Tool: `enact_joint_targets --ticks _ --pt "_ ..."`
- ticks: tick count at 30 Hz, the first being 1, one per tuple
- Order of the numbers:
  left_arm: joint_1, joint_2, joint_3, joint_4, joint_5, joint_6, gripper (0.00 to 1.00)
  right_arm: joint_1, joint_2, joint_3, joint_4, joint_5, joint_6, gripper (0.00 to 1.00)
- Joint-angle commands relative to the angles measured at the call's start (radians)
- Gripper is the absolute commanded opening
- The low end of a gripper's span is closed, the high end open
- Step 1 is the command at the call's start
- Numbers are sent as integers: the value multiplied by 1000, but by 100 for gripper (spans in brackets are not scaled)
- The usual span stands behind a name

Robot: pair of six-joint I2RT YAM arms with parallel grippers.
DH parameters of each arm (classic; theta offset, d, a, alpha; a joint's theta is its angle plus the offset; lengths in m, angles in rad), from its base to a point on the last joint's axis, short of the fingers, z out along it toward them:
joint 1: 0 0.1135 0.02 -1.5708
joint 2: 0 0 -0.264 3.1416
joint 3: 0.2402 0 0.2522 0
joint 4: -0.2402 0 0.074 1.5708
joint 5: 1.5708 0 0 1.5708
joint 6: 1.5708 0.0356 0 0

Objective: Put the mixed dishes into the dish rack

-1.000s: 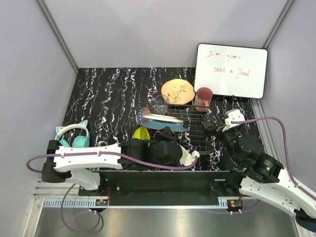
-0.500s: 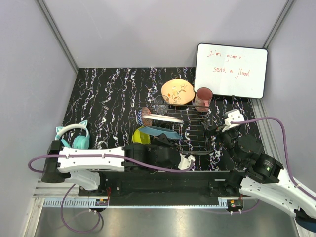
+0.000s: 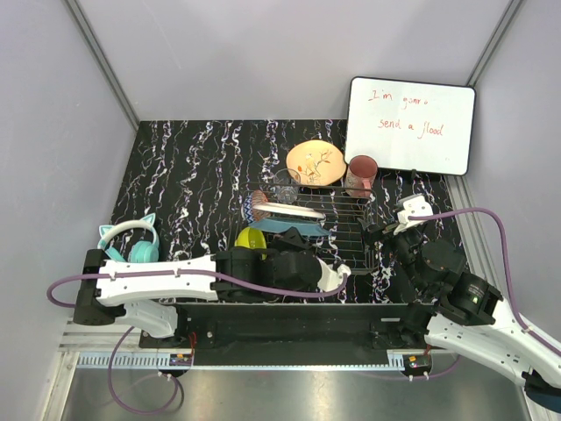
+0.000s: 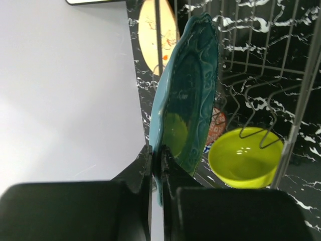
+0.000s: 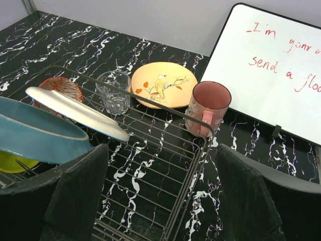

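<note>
The teal plate (image 4: 188,95) has swung back toward the rack (image 5: 165,150), stiff and probably slick, its rim clamped in the left end effector (image 4: 156,153), while the right end effector (image 5: 160,150) stands apart.

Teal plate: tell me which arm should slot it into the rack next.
Left. The left gripper is shut on the teal plate's rim at the dish rack; the right gripper is open and empty.

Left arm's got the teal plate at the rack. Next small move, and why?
Probably ease the left pincer down so the teal plate slots between the dish rack prongs beside the white plate. It's pinched by its rim and seemingly not yet seated.
</note>
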Motion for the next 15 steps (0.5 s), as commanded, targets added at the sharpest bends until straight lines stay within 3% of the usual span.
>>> enact_joint_targets --ticks 1,15 --pt "2 -20 71 101 -129 43 0 1 0 -2 20 -14 8 94" --pt "31 -52 -81 181 -90 69 0 0 -6 -6 18 -22 5 94"
